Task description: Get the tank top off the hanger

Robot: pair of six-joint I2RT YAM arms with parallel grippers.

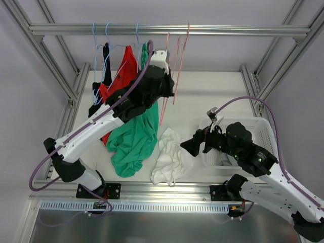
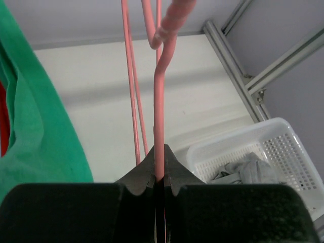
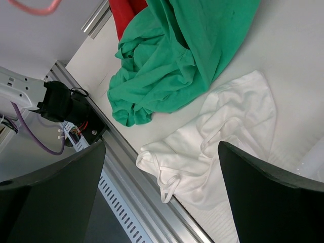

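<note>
Right wrist: tank top (image 3: 223, 134) lies below wide-open, empty right jaws; left jaws pinch pink hanger (image 2: 159, 116).

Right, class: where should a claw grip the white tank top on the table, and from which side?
Probably the bunched folds mid-body of the white tank top, from straight above: it lies slack on the table, so only raised folds offer a pinch. The open right claw hangs over it.
</note>
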